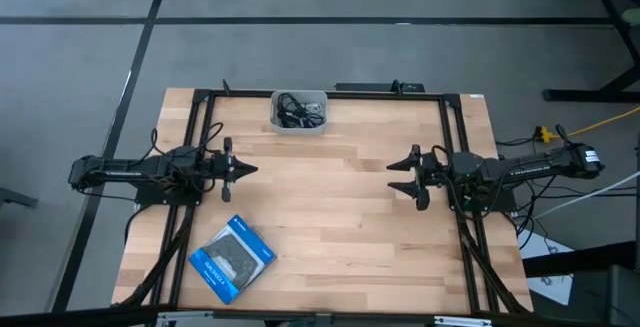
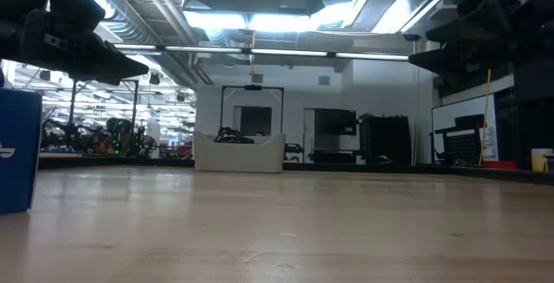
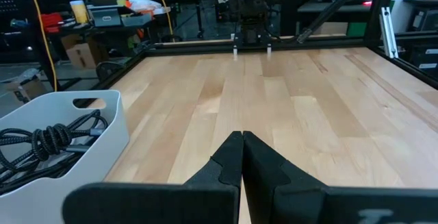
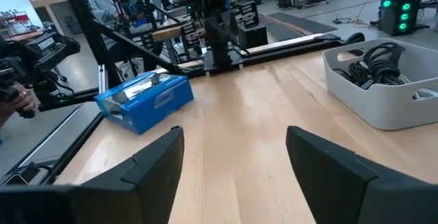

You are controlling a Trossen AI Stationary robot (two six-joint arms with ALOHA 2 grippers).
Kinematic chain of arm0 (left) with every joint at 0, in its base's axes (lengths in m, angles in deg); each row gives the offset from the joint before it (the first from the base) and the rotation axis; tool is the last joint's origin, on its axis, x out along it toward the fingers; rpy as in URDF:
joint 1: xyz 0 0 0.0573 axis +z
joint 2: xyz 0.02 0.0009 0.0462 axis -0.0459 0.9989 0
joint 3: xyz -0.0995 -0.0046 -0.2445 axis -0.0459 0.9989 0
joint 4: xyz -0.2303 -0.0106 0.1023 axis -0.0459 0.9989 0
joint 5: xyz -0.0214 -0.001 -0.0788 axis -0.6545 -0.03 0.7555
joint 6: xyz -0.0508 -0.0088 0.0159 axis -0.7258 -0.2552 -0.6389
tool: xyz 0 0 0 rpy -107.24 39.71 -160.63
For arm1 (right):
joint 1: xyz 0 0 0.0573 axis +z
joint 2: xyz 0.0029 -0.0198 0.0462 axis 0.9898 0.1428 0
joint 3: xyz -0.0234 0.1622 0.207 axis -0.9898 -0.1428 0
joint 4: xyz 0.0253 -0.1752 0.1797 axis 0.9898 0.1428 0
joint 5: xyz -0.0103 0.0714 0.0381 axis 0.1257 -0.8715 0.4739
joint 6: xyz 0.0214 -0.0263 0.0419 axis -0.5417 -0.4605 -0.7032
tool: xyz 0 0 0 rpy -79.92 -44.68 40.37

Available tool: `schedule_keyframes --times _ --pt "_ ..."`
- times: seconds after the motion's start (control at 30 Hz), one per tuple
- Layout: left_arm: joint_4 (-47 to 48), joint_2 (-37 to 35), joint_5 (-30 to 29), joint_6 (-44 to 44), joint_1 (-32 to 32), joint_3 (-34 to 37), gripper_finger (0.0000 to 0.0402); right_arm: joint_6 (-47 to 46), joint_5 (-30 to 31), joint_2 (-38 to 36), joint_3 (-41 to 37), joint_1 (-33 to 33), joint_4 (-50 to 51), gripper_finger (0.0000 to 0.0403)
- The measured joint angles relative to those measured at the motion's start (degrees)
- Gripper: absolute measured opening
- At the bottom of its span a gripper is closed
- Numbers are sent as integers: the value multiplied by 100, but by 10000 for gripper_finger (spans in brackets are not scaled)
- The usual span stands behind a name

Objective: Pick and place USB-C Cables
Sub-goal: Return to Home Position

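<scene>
The USB-C cables [image 1: 296,110] lie as a dark tangle inside a pale grey bin [image 1: 276,119] at the table's far edge; they also show in the bin in the left wrist view [image 3: 48,142] and the right wrist view [image 4: 380,59]. My left gripper [image 1: 249,169] hovers shut above the table's left side, apart from the bin. My right gripper [image 1: 396,174] hovers open above the right side, holding nothing. In the low view the bin [image 2: 238,153] stands far off with cables [image 2: 234,136] showing above its rim.
A flat blue-and-black packet [image 1: 232,258] lies near the table's near-left corner, seen too in the right wrist view [image 4: 145,98]. A black frame [image 1: 455,147] runs round the table. Bare wood lies between the two grippers. A person [image 4: 102,1] stands in the room beyond.
</scene>
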Motion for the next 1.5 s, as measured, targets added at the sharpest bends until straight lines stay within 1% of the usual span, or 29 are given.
schedule_keyframes --times 0.33,0.4,0.63,0.83,0.97,1.07,1.13,1.23,1.37,1.5 --pt "0 0 0 1 2 0 0 -231 2 2 0 0 49 262" --pt "0 0 0 0 2 0 0 -269 2 2 2 0 184 262" --pt "0 0 0 0 1 -2 0 102 0 2 0 0 303 262" --pt "0 0 1 0 1 -2 0 -45 0 -52 0 2 820 262" --pt "0 0 2 0 2 -2 0 -21 0 -91 -69 0 719 262" --pt "1 1 1 -7 2 -3 0 -52 0 -165 -497 5 318 262" --pt "2 0 1 -36 0 -4 0 -147 2 -201 -478 9 388 262" --pt "2 0 -2 -50 0 -4 0 30 -22 -252 -448 9 192 262" --pt "2 0 -2 -108 0 -4 0 115 -20 -396 -451 9 527 262" --pt "2 0 -2 -114 0 -4 0 15 -2 -771 -452 7 880 262"
